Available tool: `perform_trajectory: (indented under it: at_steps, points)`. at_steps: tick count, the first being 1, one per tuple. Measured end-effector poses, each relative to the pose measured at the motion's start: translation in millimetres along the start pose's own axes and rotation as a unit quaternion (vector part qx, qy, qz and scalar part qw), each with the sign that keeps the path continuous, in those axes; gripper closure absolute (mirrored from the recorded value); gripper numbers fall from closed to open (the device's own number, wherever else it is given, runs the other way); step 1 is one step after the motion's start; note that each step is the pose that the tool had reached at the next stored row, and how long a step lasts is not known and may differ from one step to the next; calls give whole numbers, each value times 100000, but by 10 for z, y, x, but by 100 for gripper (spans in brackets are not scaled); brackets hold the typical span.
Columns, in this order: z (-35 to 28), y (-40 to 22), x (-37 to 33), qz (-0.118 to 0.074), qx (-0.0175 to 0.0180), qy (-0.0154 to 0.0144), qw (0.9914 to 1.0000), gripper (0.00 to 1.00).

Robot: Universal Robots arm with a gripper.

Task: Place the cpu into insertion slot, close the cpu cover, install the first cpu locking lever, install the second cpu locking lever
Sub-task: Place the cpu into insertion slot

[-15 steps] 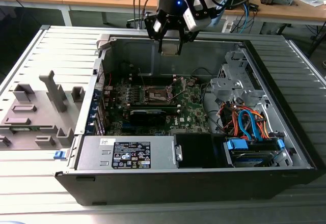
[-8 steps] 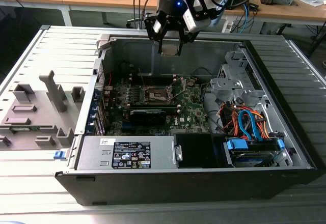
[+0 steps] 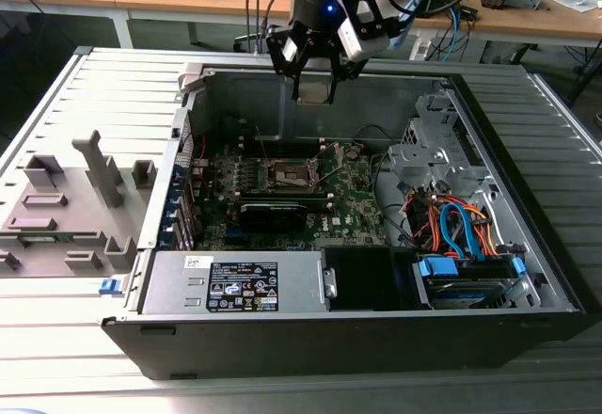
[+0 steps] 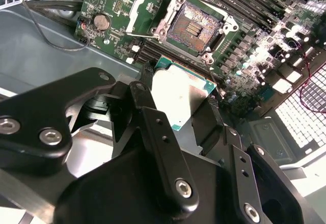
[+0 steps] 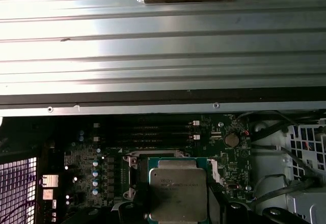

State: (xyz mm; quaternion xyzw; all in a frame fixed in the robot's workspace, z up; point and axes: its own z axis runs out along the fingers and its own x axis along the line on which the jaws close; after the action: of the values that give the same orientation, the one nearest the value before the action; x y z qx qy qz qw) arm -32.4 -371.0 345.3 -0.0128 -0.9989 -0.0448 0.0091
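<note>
My gripper [image 3: 313, 83] hangs above the open computer case [image 3: 282, 339], over its far wall, shut on the cpu [image 3: 313, 94]. In both wrist views the cpu [image 4: 181, 94] [image 5: 178, 193] shows as a pale silver square on a green base, held by its sides between the black fingers [image 4: 141, 99]. Below lies the insertion slot [image 4: 196, 28] [image 3: 290, 174], with its brownish-gold contact field bare. The cpu cover [image 4: 153, 2] stands flipped up beside the slot, and thin wire levers stick up and out from it. In the first wrist view the cpu hides most of the slot.
A black card [image 3: 273, 212] and memory slots [image 4: 239, 0] flank the socket on the green board. A power supply [image 3: 235, 287] sits at the near wall. A drive cage with orange and blue cables [image 3: 461, 230] is at the exterior view's right, a grey fixture [image 3: 66, 207] at its left.
</note>
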Motion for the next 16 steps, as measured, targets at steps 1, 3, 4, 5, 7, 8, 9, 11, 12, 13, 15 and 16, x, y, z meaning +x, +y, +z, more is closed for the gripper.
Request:
perform_trajectory:
  at_steps: [1, 3, 4, 5, 7, 8, 9, 11, 12, 13, 15, 16]
  points:
    - [1, -1, 0, 0, 0, 0, 100000, 45]
    - [4, -2, 0, -3, -4, 1, 100000, 45]
    - [7, -2, 0, 0, -2, -1, 100000, 45]
    - [9, -4, 0, 0, 0, 3, 100000, 45]
    - [13, -7, 0, 1, -3, -1, 100000, 45]
    - [16, -10, 0, 0, -4, -1, 100000, 45]
    - [16, -11, -1, 0, -5, -2, 100000, 45]
    - [20, -15, -1, -1, -12, -5, 100000, 45]
    - [21, -18, -1, -2, -7, -2, 100000, 45]
    - [21, -20, -1, -2, -3, -2, 100000, 45]
    - [23, -24, -1, -2, -5, -2, 100000, 45]
    - [24, -26, -1, -3, -6, -2, 100000, 45]
